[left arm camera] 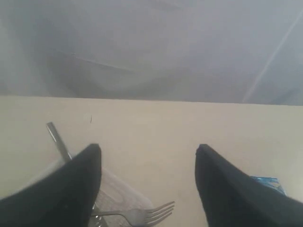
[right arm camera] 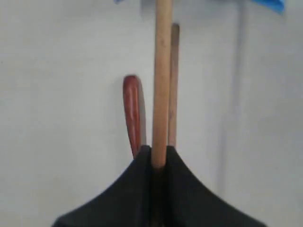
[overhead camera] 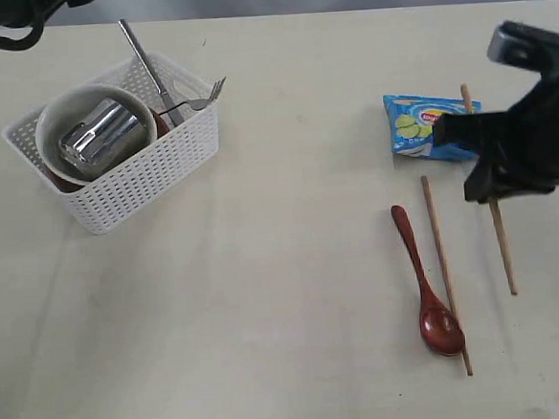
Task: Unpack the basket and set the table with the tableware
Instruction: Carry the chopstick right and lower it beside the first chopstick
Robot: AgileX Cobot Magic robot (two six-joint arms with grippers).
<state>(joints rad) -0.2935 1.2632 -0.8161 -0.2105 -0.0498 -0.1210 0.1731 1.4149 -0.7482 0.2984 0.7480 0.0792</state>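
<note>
The white basket [overhead camera: 152, 175] stands at the left of the table [overhead camera: 266, 297]. It holds a cream bowl [overhead camera: 57, 115] with a steel cup [overhead camera: 102, 136] lying in it, a knife [overhead camera: 144, 61] and a fork [overhead camera: 200, 100]. A red-brown plate edge [overhead camera: 162, 124] peeks out beside the bowl. My left gripper [left arm camera: 149, 149] hangs open above the basket's far side, with the fork [left arm camera: 147, 215] below it. My right gripper [overhead camera: 493, 180] is shut on a wooden chopstick [right arm camera: 161, 85]. A second chopstick [overhead camera: 445, 275] and the red-brown spoon [overhead camera: 424, 286] lie side by side on the table.
A blue snack packet [overhead camera: 427, 127] lies on the table just behind the right gripper. The left arm's dark body [overhead camera: 3, 23] shows at the top left corner. The table's far edge [overhead camera: 342, 11] runs along the top.
</note>
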